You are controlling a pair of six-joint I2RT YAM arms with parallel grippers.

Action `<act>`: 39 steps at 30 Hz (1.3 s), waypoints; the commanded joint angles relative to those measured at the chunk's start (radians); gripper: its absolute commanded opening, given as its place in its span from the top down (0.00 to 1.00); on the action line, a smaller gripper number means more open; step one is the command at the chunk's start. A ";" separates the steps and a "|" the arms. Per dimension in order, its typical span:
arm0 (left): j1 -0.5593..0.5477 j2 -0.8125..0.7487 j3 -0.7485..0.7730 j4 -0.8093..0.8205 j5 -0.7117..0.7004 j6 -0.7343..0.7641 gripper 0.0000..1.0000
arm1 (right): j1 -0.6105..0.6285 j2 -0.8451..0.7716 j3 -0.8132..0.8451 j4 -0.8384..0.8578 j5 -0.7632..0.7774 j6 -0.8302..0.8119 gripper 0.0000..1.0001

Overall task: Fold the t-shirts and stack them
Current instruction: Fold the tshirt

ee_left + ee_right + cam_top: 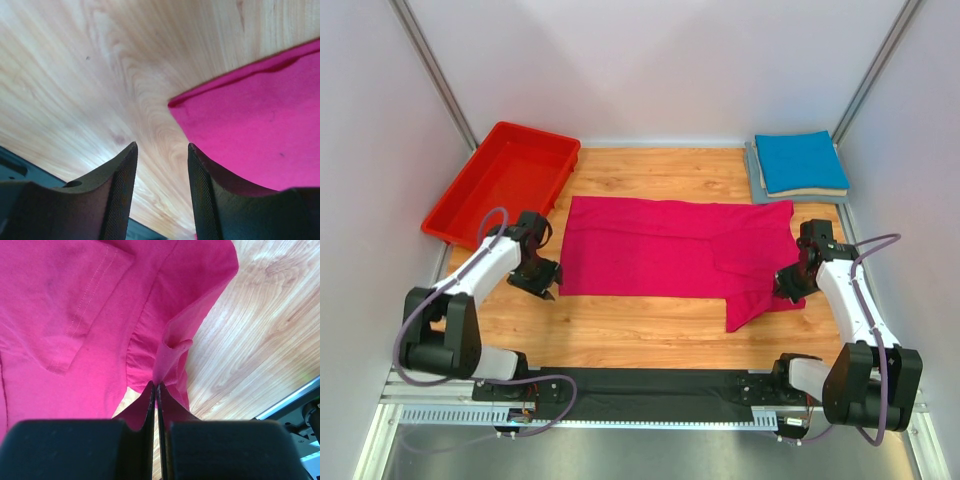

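A magenta-pink t-shirt (670, 250) lies spread across the middle of the wooden table, partly folded, a sleeve flap reaching toward the near right. My right gripper (790, 285) is shut on a pinched fold of the pink t-shirt (100, 315) at its near right edge, the cloth rising from between the fingertips (150, 395). My left gripper (542, 285) hovers open just off the shirt's near left corner (250, 130), with only bare wood between its fingers (125, 190). A bright blue t-shirt (800, 162) lies folded on a stack at the far right corner.
A red plastic bin (505, 182) stands at the far left. Under the blue shirt lie beige and grey folded layers (756, 178). A black strip (650, 385) runs along the near table edge between the arm bases. White walls close in both sides.
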 commanded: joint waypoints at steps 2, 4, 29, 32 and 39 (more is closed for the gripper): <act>-0.007 -0.129 -0.042 -0.061 -0.031 -0.209 0.48 | 0.004 0.006 0.048 0.045 -0.012 -0.017 1.00; -0.021 -0.151 -0.046 -0.069 -0.048 -0.293 0.48 | 0.004 0.011 0.050 0.054 -0.017 -0.028 1.00; -0.141 0.022 -0.080 0.135 -0.133 -0.502 0.48 | 0.004 0.048 0.077 0.091 -0.075 -0.074 1.00; -0.141 0.021 -0.074 0.143 -0.137 -0.495 0.48 | 0.004 0.043 0.077 0.094 -0.072 -0.077 1.00; -0.141 0.057 -0.052 0.113 -0.149 -0.482 0.48 | 0.004 0.065 0.082 0.100 -0.069 -0.077 1.00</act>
